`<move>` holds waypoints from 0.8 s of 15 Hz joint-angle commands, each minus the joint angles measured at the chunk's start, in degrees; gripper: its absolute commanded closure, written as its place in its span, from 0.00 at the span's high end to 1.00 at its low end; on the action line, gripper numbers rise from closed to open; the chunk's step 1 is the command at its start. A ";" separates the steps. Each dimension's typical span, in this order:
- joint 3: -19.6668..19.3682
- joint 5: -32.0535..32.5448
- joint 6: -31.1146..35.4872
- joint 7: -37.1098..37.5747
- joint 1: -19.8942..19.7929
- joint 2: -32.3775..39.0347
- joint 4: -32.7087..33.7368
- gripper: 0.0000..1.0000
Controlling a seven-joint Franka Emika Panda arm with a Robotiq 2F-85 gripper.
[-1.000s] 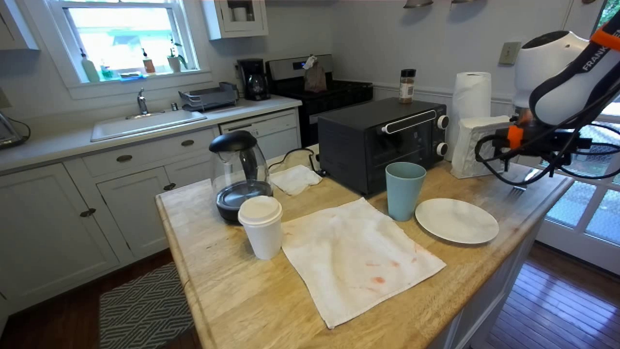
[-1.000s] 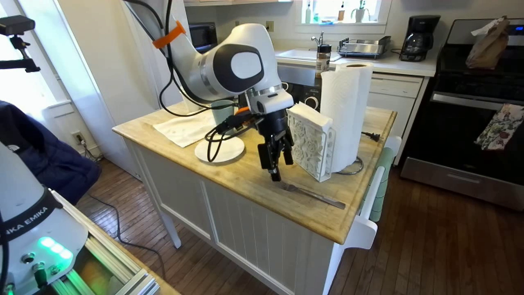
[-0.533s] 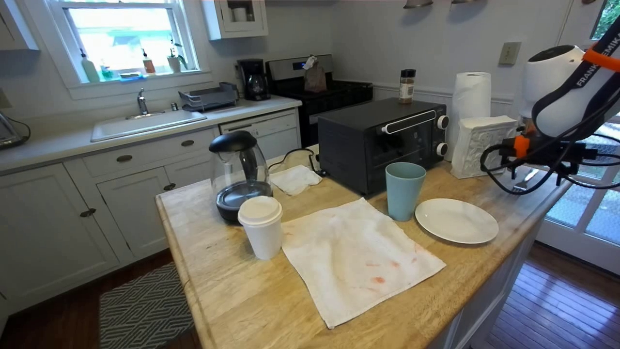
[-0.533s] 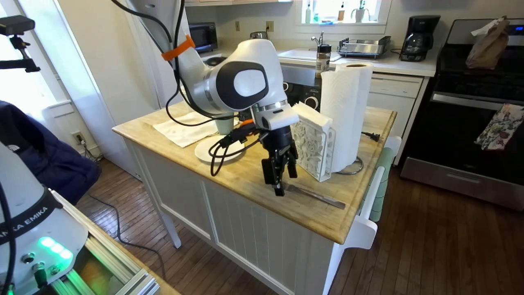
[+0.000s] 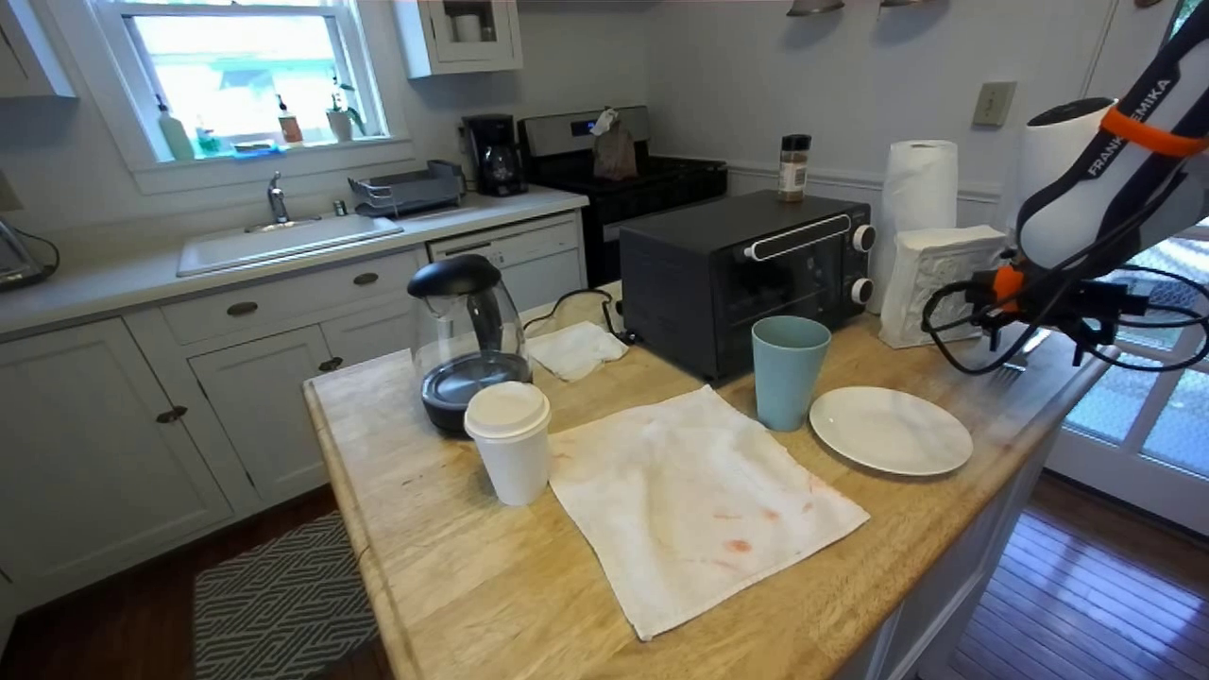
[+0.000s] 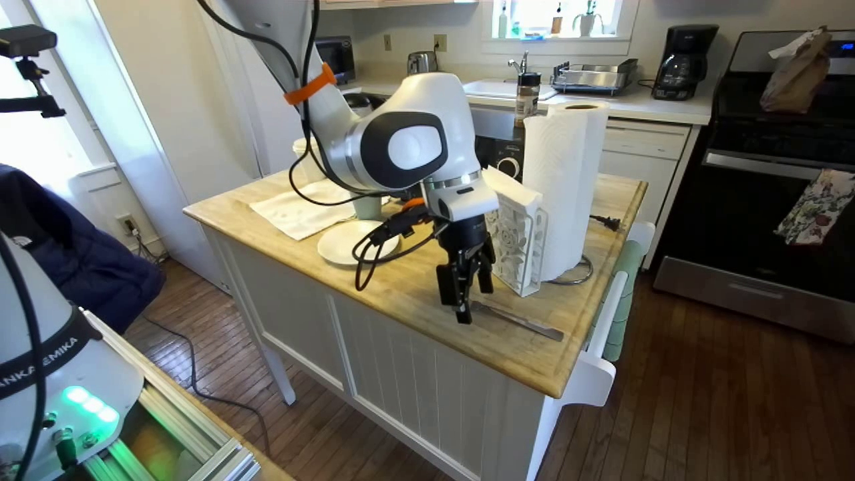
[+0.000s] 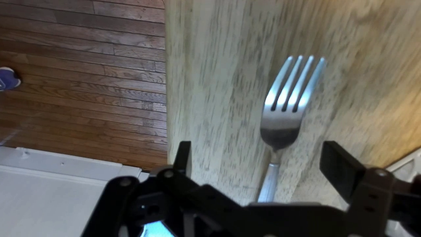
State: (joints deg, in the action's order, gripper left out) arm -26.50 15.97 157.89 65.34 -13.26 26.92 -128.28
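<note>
A white patterned holder (image 6: pixel 518 244) stands near your gripper (image 7: pixel 258 159), the paper towel roll (image 6: pixel 566 187) just past it (the plate (image 6: pixel 339 244) is farther off). Your jaws are spread wide, the fork (image 7: pixel 281 128) below on the tabletop (image 7: pixel 213 108), seen between them.

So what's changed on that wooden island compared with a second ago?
In an exterior view, the pincer has come down and a little to the right, lower over the fork. It stands open; nothing was taken hold of or let go. The fork, white plate, blue-green cup and large cloth stayed put.
</note>
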 commanded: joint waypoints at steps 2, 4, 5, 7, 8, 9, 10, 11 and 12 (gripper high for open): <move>-1.48 -3.35 1.08 -2.61 1.10 2.65 2.98 0.84; -1.63 -3.81 1.14 -2.83 1.25 3.31 3.50 0.59; -1.74 -3.88 1.14 -2.82 1.36 3.62 3.73 0.54; -1.79 -4.13 1.20 -2.90 1.42 4.15 4.15 0.78; -1.86 -4.23 1.25 -2.94 1.50 4.41 4.33 0.79; -1.92 -4.31 1.25 -2.99 1.59 4.67 4.45 0.82; -2.02 -4.39 1.12 -3.00 1.74 4.80 4.55 0.81; -2.13 -4.47 1.12 -3.06 1.88 4.91 4.56 0.64; -2.22 -4.57 1.08 -3.14 1.97 5.02 4.69 0.56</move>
State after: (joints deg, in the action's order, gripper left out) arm -27.52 13.65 158.07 63.88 -12.52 30.31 -124.75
